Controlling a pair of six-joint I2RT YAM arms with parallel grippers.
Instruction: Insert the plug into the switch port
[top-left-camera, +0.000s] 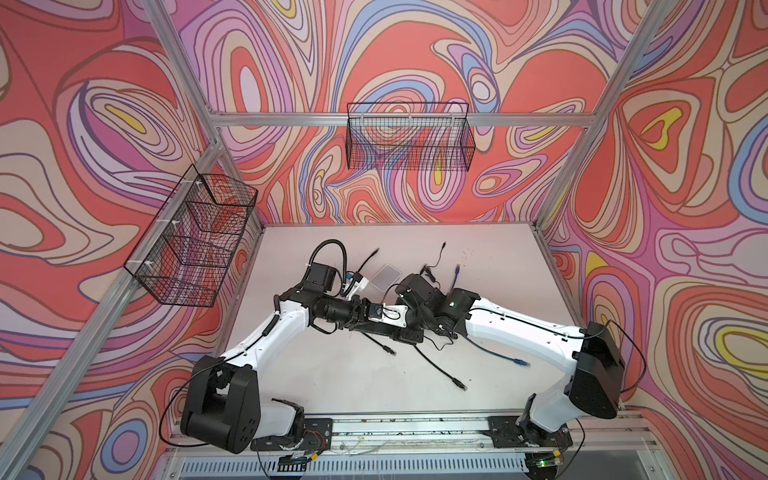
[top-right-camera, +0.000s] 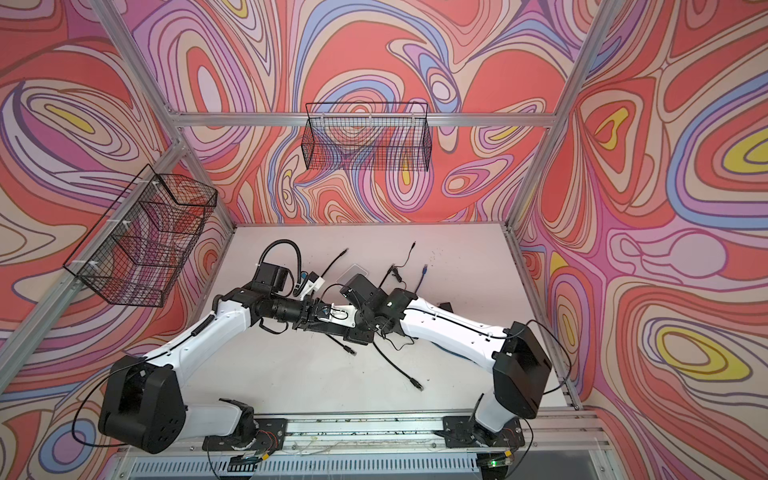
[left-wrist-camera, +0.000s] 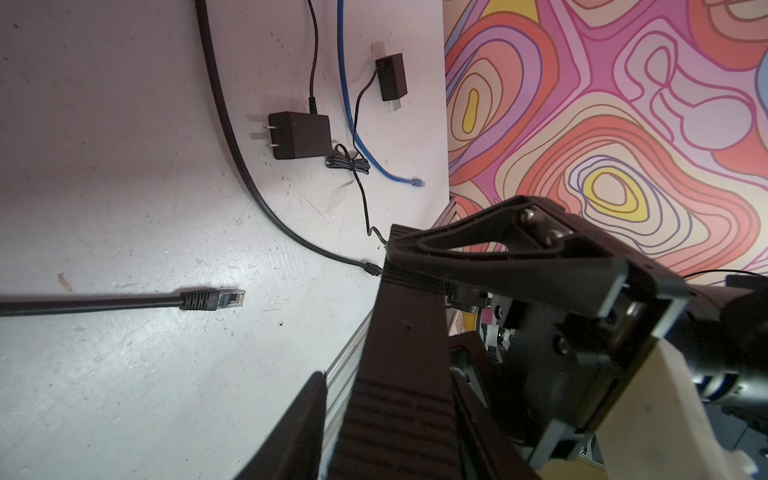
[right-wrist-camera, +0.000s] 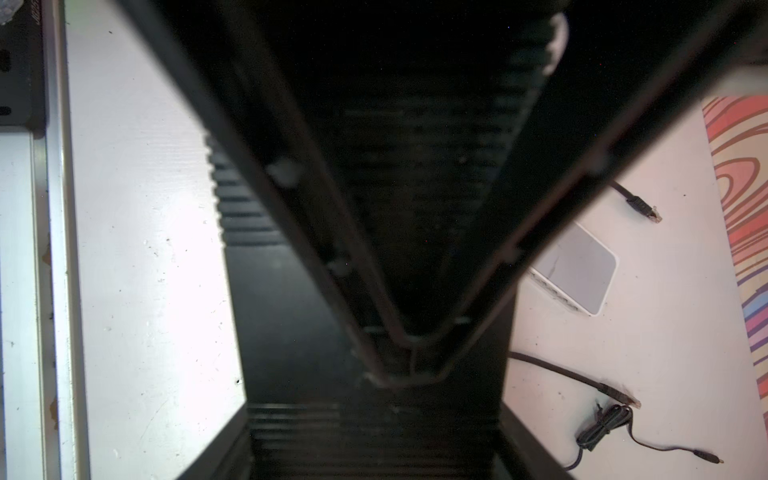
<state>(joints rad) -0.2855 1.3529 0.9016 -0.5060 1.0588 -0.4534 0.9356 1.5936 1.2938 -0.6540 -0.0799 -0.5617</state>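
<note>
Passing a black thing from the right gripper to the left is judged as the step in hand. Plug pick-up is best done with the left gripper (top-left-camera: 374, 312) closed across a plug's black boot, not the cable, with the clear nose left sticking out and the latch untouched, so it can be squared to a port afterwards. The handover should be finished first, since the right gripper (top-left-camera: 374, 329) is overlapped with the left one mid-table in both top views.

Both grippers are part open, though in both wrist views the fingers are mixed up with the other arm's dark ribbed parts. In the left wrist view a black cable boot (left-wrist-camera: 371, 269) is lying on the table well below the gripper and whatever lies past it is hidden, but it is not pinched.

Beside that, a loose Ethernet plug (left-wrist-camera: 212, 299) is seen flat on the table (left-wrist-camera: 104, 187), touched by nothing. Further out, a power adapter (left-wrist-camera: 300, 135), a smaller adapter (left-wrist-camera: 390, 77) and a blue Ethernet plug (left-wrist-camera: 417, 182) are lying nearer the wall.

The switch (top-left-camera: 385, 277), a pale rounded box, is sitting on the far side of the grippers, near them but not held. No cable is seen in it, and its ports are too blurred to be made out.
</note>
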